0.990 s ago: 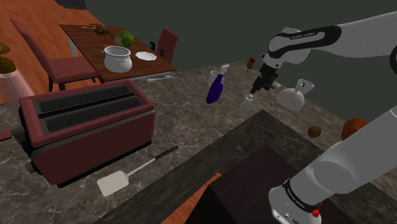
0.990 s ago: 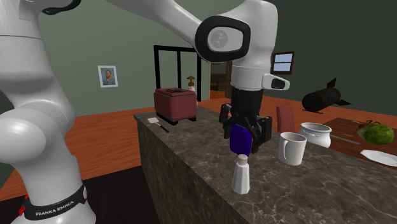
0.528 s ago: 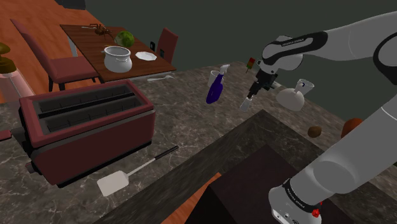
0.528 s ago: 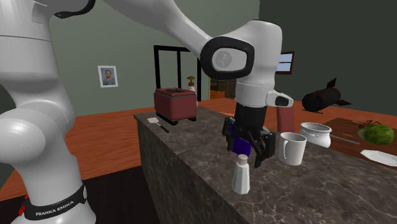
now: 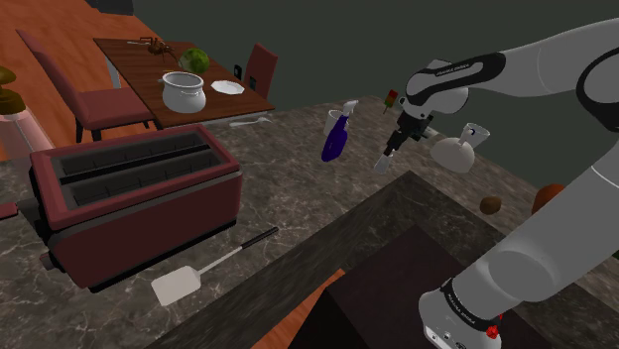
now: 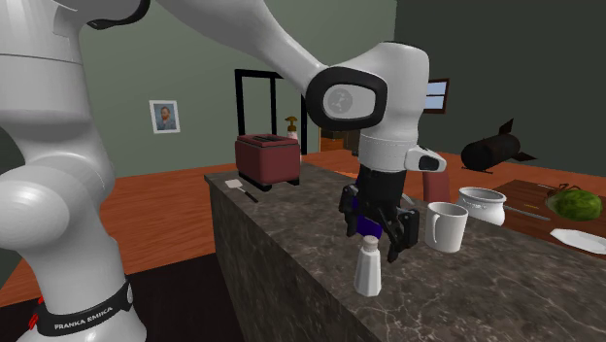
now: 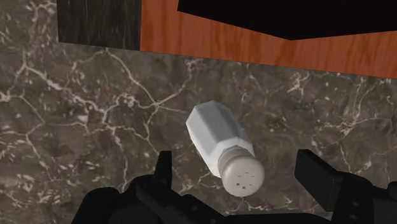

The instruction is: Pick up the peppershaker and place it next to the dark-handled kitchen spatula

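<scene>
The white pepper shaker (image 5: 384,163) stands upright on the dark marble counter (image 5: 298,198), close to its edge. My gripper (image 5: 401,141) hangs open just above it. In the wrist view the black fingers (image 7: 162,170) stand wide apart on either side of the shaker's perforated cap (image 7: 240,174) without touching it. Seen in the second exterior view, the gripper (image 6: 379,233) hovers over the shaker (image 6: 368,267). The spatula (image 5: 203,270), white blade and dark handle, lies far off in front of the toaster; it also lies by the toaster (image 6: 236,185) in the second exterior view.
A dark red toaster (image 5: 134,198) fills the counter's far end. A blue spray bottle (image 5: 335,137) and a white mug (image 5: 458,149) stand close to the gripper. A small brown object (image 5: 490,204) lies near the stand (image 5: 397,288). Beyond the counter a dining table carries a white pot (image 5: 184,92).
The gripper has come down and shifted slightly toward the shaker, its fingers now around the cap's level. The shaker has not moved.
</scene>
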`<action>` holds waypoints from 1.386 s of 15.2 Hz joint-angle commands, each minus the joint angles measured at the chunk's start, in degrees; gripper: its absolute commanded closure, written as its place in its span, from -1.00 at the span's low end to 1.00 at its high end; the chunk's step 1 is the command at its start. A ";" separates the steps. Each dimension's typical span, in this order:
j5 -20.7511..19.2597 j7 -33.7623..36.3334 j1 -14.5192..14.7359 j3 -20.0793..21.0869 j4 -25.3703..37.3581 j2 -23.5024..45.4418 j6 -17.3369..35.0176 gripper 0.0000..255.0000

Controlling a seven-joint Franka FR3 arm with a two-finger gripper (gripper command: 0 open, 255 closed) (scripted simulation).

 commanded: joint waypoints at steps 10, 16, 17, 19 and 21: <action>-0.01 -0.02 -0.01 -0.01 -0.04 -0.03 0.00 1.00; -1.11 1.01 0.03 0.01 1.83 -2.04 -3.67 1.00; -1.30 1.19 0.04 0.02 2.23 -2.41 -4.41 1.00; -1.66 1.54 0.04 0.05 3.07 -3.12 -5.89 1.00; -1.98 1.87 0.05 0.09 3.97 -3.77 -7.38 1.00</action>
